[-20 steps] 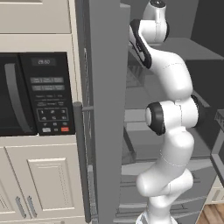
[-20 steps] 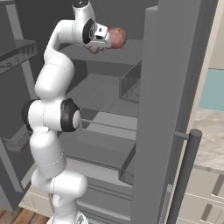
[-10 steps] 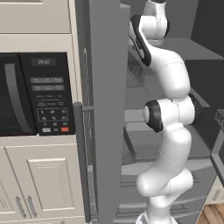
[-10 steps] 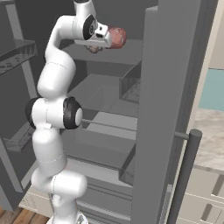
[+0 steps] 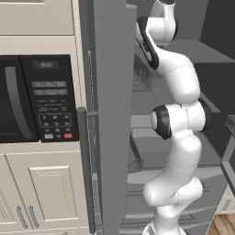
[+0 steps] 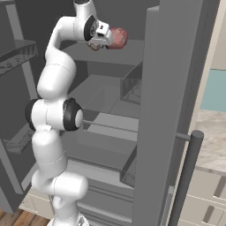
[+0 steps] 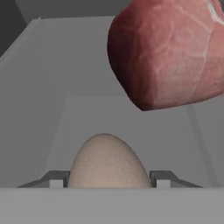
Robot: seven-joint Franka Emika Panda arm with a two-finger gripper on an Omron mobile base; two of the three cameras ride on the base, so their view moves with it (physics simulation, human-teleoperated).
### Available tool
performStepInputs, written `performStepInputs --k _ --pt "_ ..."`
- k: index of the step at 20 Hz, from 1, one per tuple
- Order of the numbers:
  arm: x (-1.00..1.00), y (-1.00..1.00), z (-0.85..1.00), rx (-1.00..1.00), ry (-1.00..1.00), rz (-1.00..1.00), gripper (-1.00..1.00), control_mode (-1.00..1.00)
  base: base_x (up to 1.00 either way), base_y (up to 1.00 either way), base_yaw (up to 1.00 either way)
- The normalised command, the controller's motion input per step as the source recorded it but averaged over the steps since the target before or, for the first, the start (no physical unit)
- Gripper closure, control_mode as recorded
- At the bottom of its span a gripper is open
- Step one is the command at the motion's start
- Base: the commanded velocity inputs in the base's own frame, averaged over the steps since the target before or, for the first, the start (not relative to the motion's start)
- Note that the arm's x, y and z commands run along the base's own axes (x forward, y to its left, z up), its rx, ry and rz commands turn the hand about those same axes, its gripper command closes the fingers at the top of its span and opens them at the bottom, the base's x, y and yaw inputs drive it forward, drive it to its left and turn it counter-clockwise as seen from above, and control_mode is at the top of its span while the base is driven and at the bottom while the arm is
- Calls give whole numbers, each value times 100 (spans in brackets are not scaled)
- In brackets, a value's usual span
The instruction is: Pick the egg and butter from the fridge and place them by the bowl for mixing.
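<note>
While the arm reached high into the open fridge (image 6: 176, 110), its pincer (image 7: 109, 179) sat partly closed with a finger pressed to each side of the egg (image 7: 108, 162), which lay between them, and a red-pink meat chunk (image 7: 170, 52) loomed just beyond.

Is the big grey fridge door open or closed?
Open. The tall grey metal fridge door is swung wide, so its grey shelves show, and the white robot arm reaches inside.
</note>
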Motion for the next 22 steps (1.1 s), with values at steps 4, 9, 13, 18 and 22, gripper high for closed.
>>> performStepInputs --k 4,9,13,18,22 --pt "-31 6 0 0 -45 -3 100 -100 0 0 0" --pt "-52 0 0 0 -25 -5 100 -100 0 0 0" --pt "-1 0 0 0 0 0 100 -100 0 0 0" --pt "-33 0 12 0 -3 0 100 -100 0 0 0" --pt "-74 0 35 0 -4 0 100 -100 0 0 0"
